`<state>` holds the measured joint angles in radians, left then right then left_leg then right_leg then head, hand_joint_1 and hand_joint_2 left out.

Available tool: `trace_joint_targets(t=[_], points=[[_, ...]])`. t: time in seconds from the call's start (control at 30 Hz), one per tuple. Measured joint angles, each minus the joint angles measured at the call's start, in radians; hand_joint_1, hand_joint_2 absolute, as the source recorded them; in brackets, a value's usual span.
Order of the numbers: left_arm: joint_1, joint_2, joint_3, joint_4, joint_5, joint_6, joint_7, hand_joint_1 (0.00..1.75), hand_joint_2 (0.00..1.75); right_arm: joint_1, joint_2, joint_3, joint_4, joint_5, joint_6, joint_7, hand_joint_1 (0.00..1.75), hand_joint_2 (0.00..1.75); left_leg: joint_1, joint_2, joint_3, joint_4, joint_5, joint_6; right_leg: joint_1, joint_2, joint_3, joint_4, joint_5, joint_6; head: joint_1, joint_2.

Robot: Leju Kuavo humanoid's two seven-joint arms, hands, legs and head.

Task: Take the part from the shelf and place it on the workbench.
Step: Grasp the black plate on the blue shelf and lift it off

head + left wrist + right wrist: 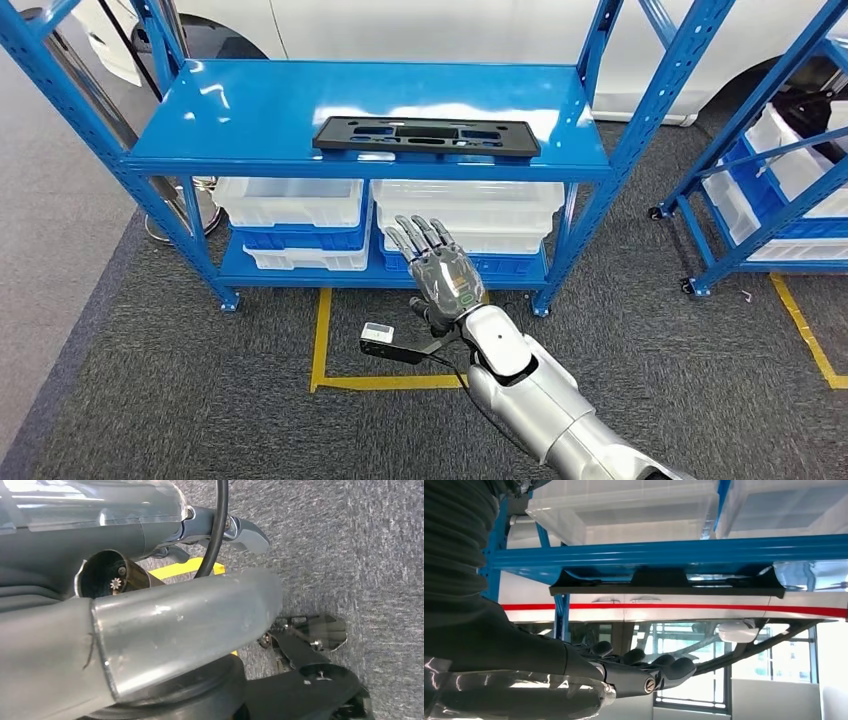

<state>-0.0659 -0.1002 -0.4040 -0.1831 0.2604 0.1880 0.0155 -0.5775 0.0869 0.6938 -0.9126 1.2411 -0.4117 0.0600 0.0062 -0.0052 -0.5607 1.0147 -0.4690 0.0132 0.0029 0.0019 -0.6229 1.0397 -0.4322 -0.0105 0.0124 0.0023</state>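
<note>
A blue metal shelf rack (pixel 200 150) stands on grey carpet (pixel 150 400). On its upper shelf, toward the near edge and right of centre, lies the part (pixel 426 135): a long, flat black plastic panel with slots cut through it. Nothing touches it.

The robot's right hand (pixel 436 262) is raised in front of the rack, above the level of the upper shelf and near the part's middle. Its fingers (pixel 420 236) are stretched out straight and slightly apart, pointing toward the rack, holding nothing and touching nothing. The right wrist view shows the same fingers (pixel 659 666) extended and empty, with the part (pixel 666 582) lying on the shelf edge beyond them, well apart.

The left hand (pixel 150 620) hangs over the carpet; its fingers are spread open.

Clear plastic bins (pixel 290 205) sit on the lower shelf. Yellow tape lines (pixel 322 340) mark the floor. A second blue rack (pixel 770 180) stands to the right.
</note>
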Motion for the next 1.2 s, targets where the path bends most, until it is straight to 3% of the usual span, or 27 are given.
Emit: trace_joint_targets(t=[0.07,0.13,0.23,0.27,0.3,0.37,0.43,0.47,0.57,0.63,0.73,0.77,0.8,0.83,0.9,0.97,1.03,1.1,1.17,1.2], points=[[-0.001,-0.001,-0.001,0.0,-0.001,0.0,0.0,0.0,0.0,-0.002,0.002,0.005,0.0,-0.002,0.003,-0.001,0.0,1.75,0.001,0.002,0.002,-0.001,-0.004,-0.011,-0.004,0.002,0.006,-0.011,0.0,-0.006,0.0,0.0],[-0.003,-0.001,-0.003,0.0,-0.003,0.0,0.0,0.0,0.0,-0.006,0.005,0.009,0.0,-0.005,0.006,-0.004,0.0,1.75,0.001,0.002,-0.016,0.043,-0.032,-0.021,-0.011,0.001,0.016,-0.023,0.001,-0.015,-0.001,0.0],[-0.005,-0.001,-0.004,0.0,-0.003,0.0,0.001,0.0,0.0,-0.011,0.01,0.014,0.0,-0.01,0.011,-0.007,0.0,1.75,0.006,0.003,-0.115,0.229,-0.109,-0.032,-0.014,-0.001,0.025,-0.026,-0.004,-0.023,-0.002,0.0],[-0.005,-0.001,-0.004,0.0,-0.003,0.0,0.002,0.0,0.0,-0.01,0.01,0.015,0.0,-0.011,0.013,-0.007,0.0,1.75,0.007,0.003,-0.144,0.272,-0.115,-0.035,-0.014,-0.001,0.027,-0.025,-0.007,-0.024,-0.002,0.0],[-0.004,-0.001,-0.004,0.0,-0.003,0.0,0.002,0.0,0.0,-0.01,0.01,0.016,0.001,-0.012,0.015,-0.007,0.0,1.75,0.009,0.003,-0.155,0.28,-0.1,-0.037,-0.014,0.0,0.03,-0.023,-0.01,-0.023,-0.002,0.0],[-0.004,-0.001,-0.004,0.0,-0.003,0.0,0.003,0.0,0.0,-0.011,0.011,0.018,0.001,-0.015,0.016,-0.008,0.0,1.75,0.013,0.003,-0.121,0.181,-0.021,-0.039,-0.016,0.002,0.037,-0.016,-0.021,-0.017,-0.002,0.0],[-0.005,-0.001,-0.005,0.0,-0.004,0.0,0.003,0.0,0.0,-0.015,0.012,0.019,0.002,-0.021,0.017,-0.009,0.0,1.75,0.014,0.002,-0.068,0.061,0.033,-0.036,-0.014,0.004,0.041,-0.006,-0.033,-0.007,-0.002,0.0],[-0.006,-0.001,-0.005,0.0,-0.005,0.0,0.003,0.0,0.0,-0.017,0.013,0.02,0.002,-0.024,0.018,-0.01,0.0,1.75,0.013,0.001,-0.055,0.029,0.039,-0.032,-0.012,0.004,0.04,-0.002,-0.037,-0.002,-0.002,0.0],[-0.008,-0.001,-0.006,0.0,-0.008,-0.001,0.004,0.0,0.0,-0.021,0.014,0.022,0.003,-0.034,0.018,-0.01,0.0,1.75,0.011,-0.001,-0.051,0.016,0.033,-0.014,-0.009,0.004,0.037,-0.002,-0.04,0.011,-0.002,0.0],[-0.007,0.0,-0.006,0.0,-0.009,-0.001,0.007,0.0,0.0,-0.026,0.014,0.024,0.004,-0.038,0.017,-0.01,0.0,1.75,0.014,0.0,-0.046,0.011,0.033,-0.001,-0.012,0.003,0.023,0.031,-0.063,0.02,-0.002,0.0],[-0.009,0.0,-0.006,0.0,-0.009,-0.001,0.008,0.0,0.0,-0.03,0.013,0.027,0.007,-0.042,0.018,-0.01,0.0,1.75,0.013,0.0,-0.042,0.009,0.029,0.012,-0.015,0.002,-0.072,0.209,-0.139,0.029,-0.002,0.0],[-0.009,0.0,-0.006,0.0,-0.009,-0.001,0.009,0.0,0.0,-0.028,0.013,0.029,0.009,-0.042,0.018,-0.01,0.0,1.75,0.012,0.0,-0.04,0.009,0.027,0.014,-0.015,0.002,-0.104,0.261,-0.149,0.03,-0.002,0.0],[-0.008,0.0,-0.006,0.0,-0.009,-0.001,0.009,0.0,0.0,-0.027,0.013,0.031,0.011,-0.043,0.018,-0.01,0.0,1.75,0.012,0.0,-0.038,0.009,0.025,0.015,-0.015,0.002,-0.122,0.281,-0.142,0.029,-0.002,0.0],[-0.007,0.0,-0.006,0.0,-0.009,-0.001,0.01,0.0,0.0,-0.027,0.012,0.033,0.013,-0.043,0.018,-0.01,0.0,1.75,0.011,-0.001,-0.034,0.009,0.022,0.015,-0.015,0.002,-0.12,0.262,-0.115,0.026,-0.002,0.0],[-0.006,-0.001,-0.006,0.0,-0.009,-0.001,0.01,0.0,0.0,-0.029,0.012,0.034,0.014,-0.043,0.018,-0.01,0.0,1.75,0.01,-0.002,-0.022,0.009,0.014,0.012,-0.012,0.002,-0.068,0.136,-0.036,0.014,-0.002,0.0],[-0.008,-0.001,-0.006,0.0,-0.009,-0.003,0.01,0.0,0.0,-0.032,0.012,0.034,0.014,-0.043,0.018,-0.01,0.0,1.75,0.007,-0.003,-0.016,0.009,0.007,0.004,-0.005,0.0,-0.018,0.027,0.003,0.002,-0.002,0.0],[-0.009,-0.001,-0.006,0.0,-0.009,-0.004,0.01,0.0,0.0,-0.034,0.012,0.035,0.015,-0.043,0.018,-0.01,0.0,1.75,0.006,-0.002,-0.014,0.007,0.003,-0.006,0.001,0.0,-0.004,0.001,-0.002,-0.003,-0.002,0.0],[-0.009,-0.001,-0.006,0.0,-0.009,-0.005,0.011,0.0,0.0,-0.035,0.013,0.035,0.014,-0.043,0.018,-0.01,0.0,1.75,0.006,0.001,-0.007,0.005,-0.003,-0.018,-0.004,0.002,0.005,-0.01,-0.002,-0.009,-0.002,0.0],[-0.009,-0.001,-0.006,0.0,-0.009,-0.006,0.011,0.0,0.0,-0.036,0.014,0.035,0.013,-0.043,0.018,-0.01,0.0,1.75,0.006,0.002,-0.026,0.056,-0.034,-0.026,-0.012,0.001,0.021,-0.024,-0.001,-0.018,-0.003,0.0],[-0.009,-0.001,-0.006,0.0,-0.009,-0.006,0.011,0.0,0.0,-0.037,0.014,0.035,0.014,-0.043,0.018,-0.01,0.0,1.75,0.008,0.002,-0.055,0.113,-0.06,-0.029,-0.012,0.0,0.026,-0.026,-0.003,-0.021,-0.004,0.0]])
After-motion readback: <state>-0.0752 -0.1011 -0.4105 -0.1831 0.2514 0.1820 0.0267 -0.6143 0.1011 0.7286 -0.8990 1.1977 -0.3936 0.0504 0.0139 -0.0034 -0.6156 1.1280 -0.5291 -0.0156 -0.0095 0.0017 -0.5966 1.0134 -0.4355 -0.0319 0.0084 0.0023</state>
